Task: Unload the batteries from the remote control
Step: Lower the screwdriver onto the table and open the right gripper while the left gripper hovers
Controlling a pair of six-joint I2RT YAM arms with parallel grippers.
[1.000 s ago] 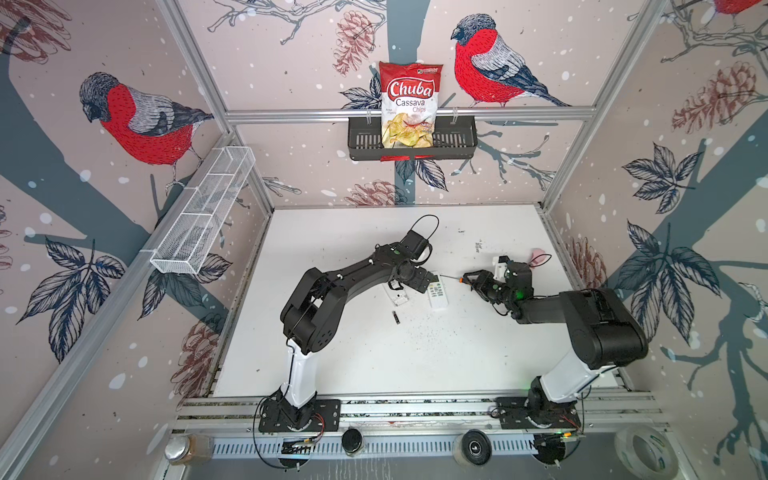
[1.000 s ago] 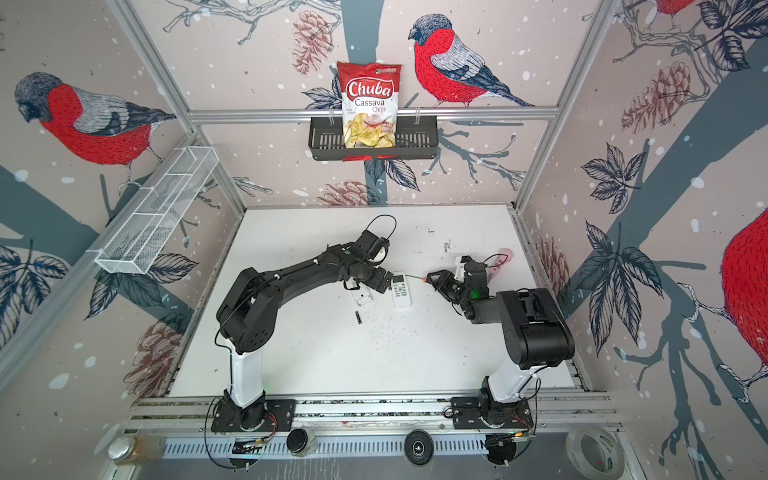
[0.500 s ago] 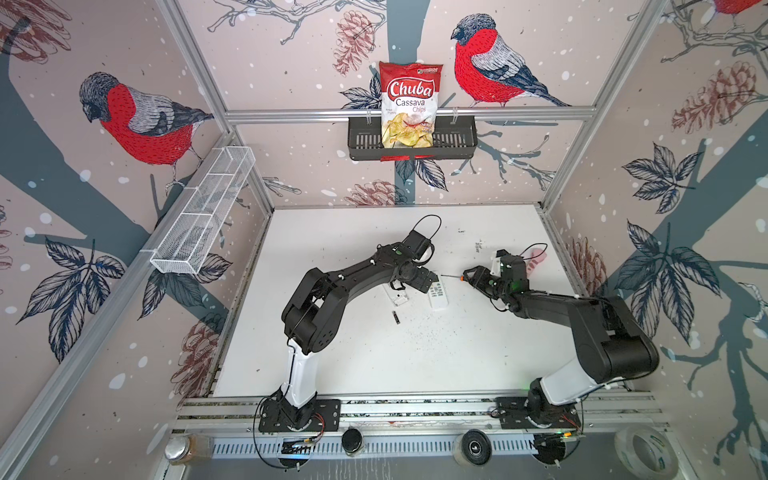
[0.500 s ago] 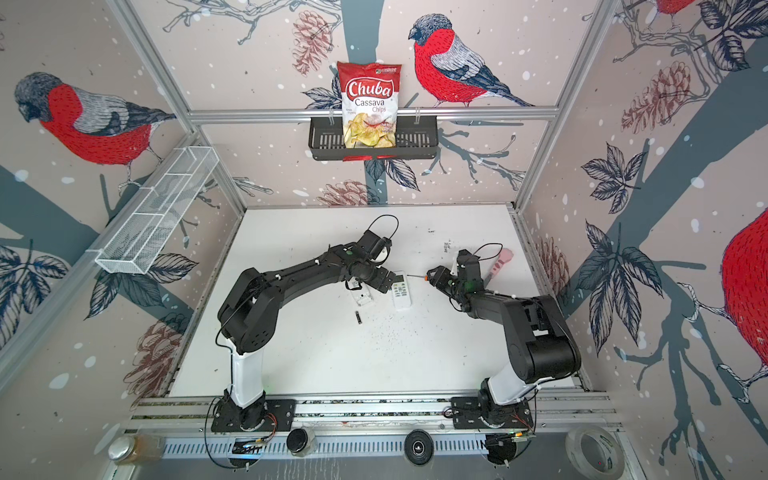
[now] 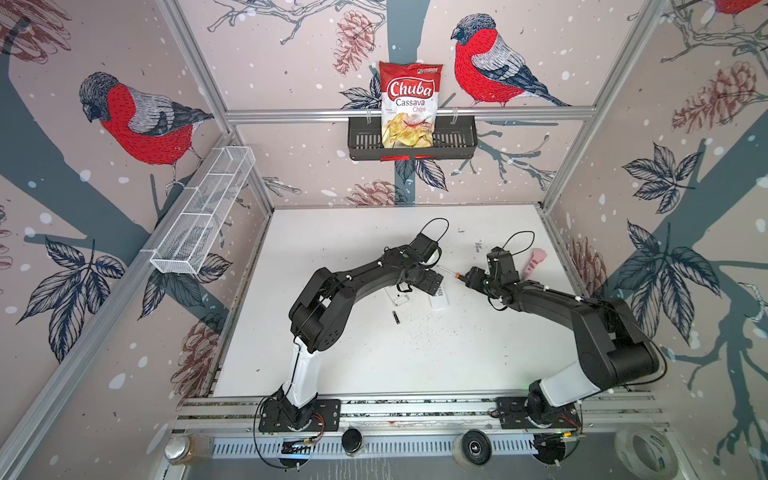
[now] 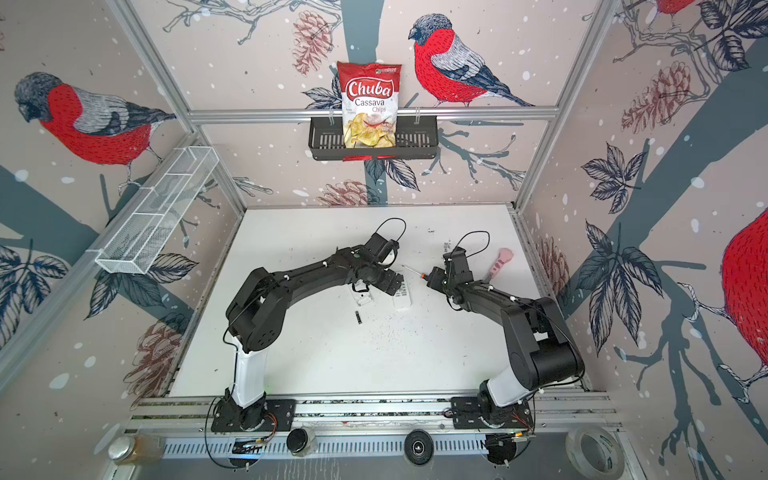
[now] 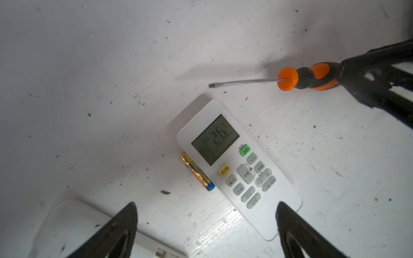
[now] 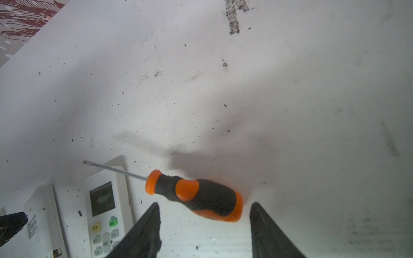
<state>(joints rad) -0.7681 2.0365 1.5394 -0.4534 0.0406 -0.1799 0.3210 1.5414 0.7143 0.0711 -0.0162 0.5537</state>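
The white remote control (image 7: 237,165) lies face up, its screen lit, under my left gripper (image 7: 206,214), which is open and empty. A gold battery (image 7: 197,172) with a blue end lies against the remote's side. In both top views a second, black battery (image 5: 396,318) (image 6: 358,318) lies alone nearer the front, and the remote (image 5: 439,297) (image 6: 402,296) is partly hidden by the left gripper (image 5: 432,286). My right gripper (image 8: 204,214) (image 5: 467,277) is open. The orange-and-black screwdriver (image 8: 201,196) lies just beyond its fingertips, touching neither.
A white cover-like piece (image 5: 397,296) (image 8: 40,221) lies left of the remote. A pink object (image 5: 534,262) sits by the right wall. On the back wall a black basket (image 5: 457,137) holds a chips bag (image 5: 409,104). A wire basket (image 5: 203,212) hangs on the left wall.
My right gripper has opened and let go of the screwdriver, and the gripper has turned. The left arm has moved a little sideways; the remote has not moved.
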